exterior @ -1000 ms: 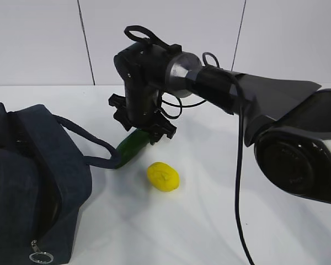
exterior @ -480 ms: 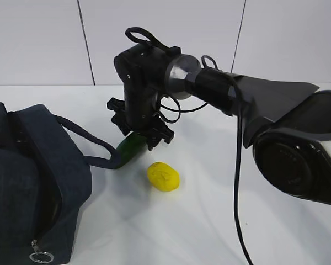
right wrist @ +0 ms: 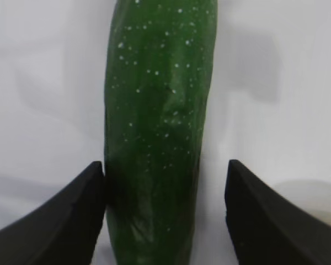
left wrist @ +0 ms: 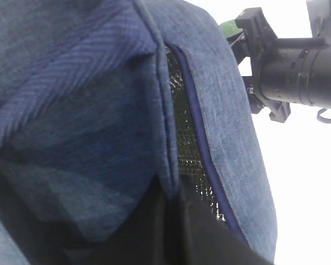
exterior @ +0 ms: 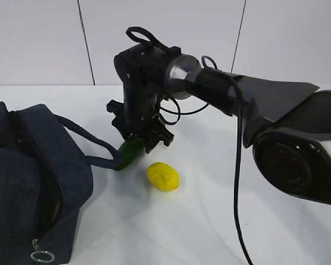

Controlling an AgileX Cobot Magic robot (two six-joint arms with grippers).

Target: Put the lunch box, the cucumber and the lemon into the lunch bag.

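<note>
From the outside camera, a white worktop (exterior: 209, 221) holds everything. A big, boxy, dark blue cloth lunch bag (exterior: 27, 176) sits at the left edge, and it reaches down to the front edge. A silver ring zipper pull (exterior: 42, 256) hangs at its front corner. One dark loop handle (exterior: 91, 146) sticks out to the right and lies on the worktop. A long, shiny, dark green cucumber (exterior: 129, 152) lies just beside that handle, near the middle of the worktop. Its left end touches the handle or is very close; I cannot tell which. A small, bright yellow, bumpy lemon (exterior: 163, 176) lies in front of the cucumber and a bit to the right, close but apart from it. The black right arm (exterior: 248, 99) reaches in from the right edge, and the right gripper (exterior: 140, 138) points down over the cucumber's right end.

The left wrist camera is very close to the blue bag (left wrist: 99, 110). The cloth fills almost the whole picture, and a dark net lining (left wrist: 185, 143) shows along one seam. The closed left gripper is a dark blur at the bottom middle. At the top right, part of the right arm (left wrist: 298, 61) shows.

In the right wrist camera, the cucumber (right wrist: 157, 127) lies between the two black fingers (right wrist: 60, 221). The fingers are spread apart. The left finger touches the cucumber's side, and the right finger (right wrist: 265, 221) has a white gap beside it.
</note>
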